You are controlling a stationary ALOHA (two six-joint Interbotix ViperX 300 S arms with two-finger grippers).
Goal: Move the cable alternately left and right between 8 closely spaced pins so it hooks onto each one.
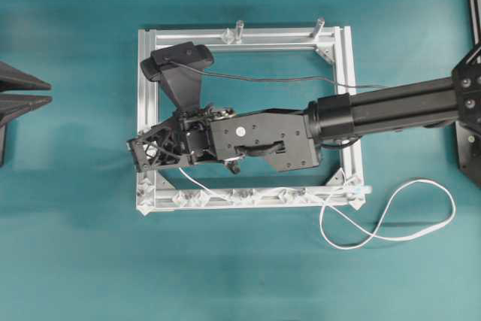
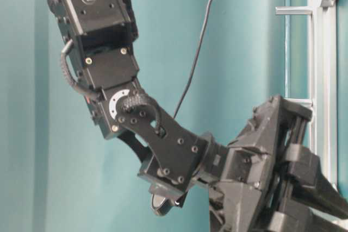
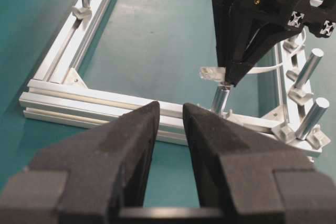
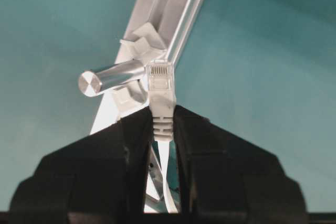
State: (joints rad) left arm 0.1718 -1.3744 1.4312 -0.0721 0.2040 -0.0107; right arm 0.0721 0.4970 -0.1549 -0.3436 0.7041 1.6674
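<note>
Teal desk (image 1: 75, 261), matte and plain, cut off on every side. Square frame (image 1: 143, 110) of grooved silver aluminium rail lying mid-desk, much of its inside covered overhead by the black right arm (image 1: 391, 107) reaching in from the desk's right edge. Two round metal posts (image 1: 239, 30) standing on the frame's far rail. Left claw (image 3: 170, 129) released, its dark foam-like pads parted with nothing between, seen overhead only as black wedges at the desk's left edge. Right claw (image 4: 163, 129) clenched on the cable (image 1: 391, 223) just behind its plug (image 4: 160, 85), clear-whitish and ribbed at the boot, held beside a post at the frame's near-left corner. White flat cable running from there along the near rail, then looping loosely on the desk past the near-right corner. Pins (image 1: 240, 197), whitish diamond nubs in pairs on the near rail, small and hard to make out. Round sticker on the arm at table level, print too small to read.
</note>
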